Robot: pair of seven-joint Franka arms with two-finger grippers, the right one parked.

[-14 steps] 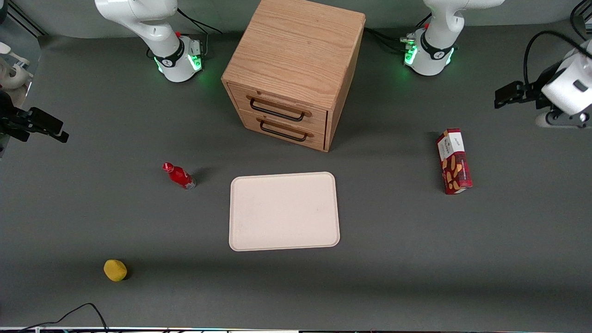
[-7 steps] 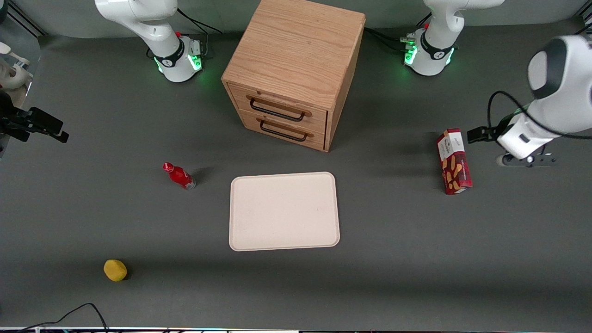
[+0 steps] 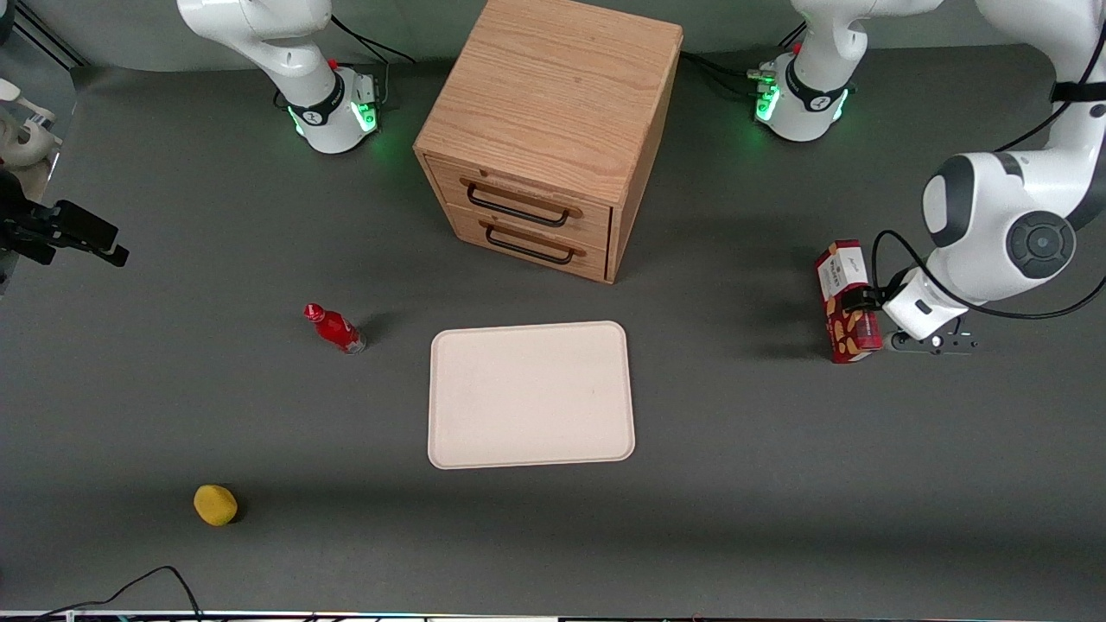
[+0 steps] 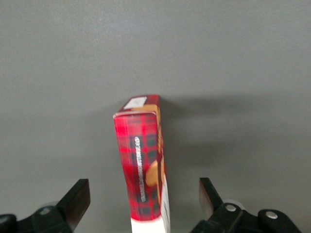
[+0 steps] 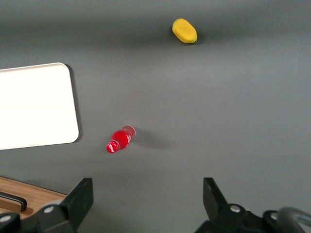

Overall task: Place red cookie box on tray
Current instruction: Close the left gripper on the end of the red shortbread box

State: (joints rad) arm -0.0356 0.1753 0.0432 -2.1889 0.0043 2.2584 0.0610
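End effector (image 4: 143,196) descending above red cookie box (image 4: 143,165)

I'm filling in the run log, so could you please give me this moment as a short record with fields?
gripper: gripper open, fingers still above the red cookie box, not yet closed on it
red cookie box: red cookie box on the table, toward the working arm's end
tray: tray in front of the wooden drawer cabinet, nothing on it
other items: small red bottle; yellow object
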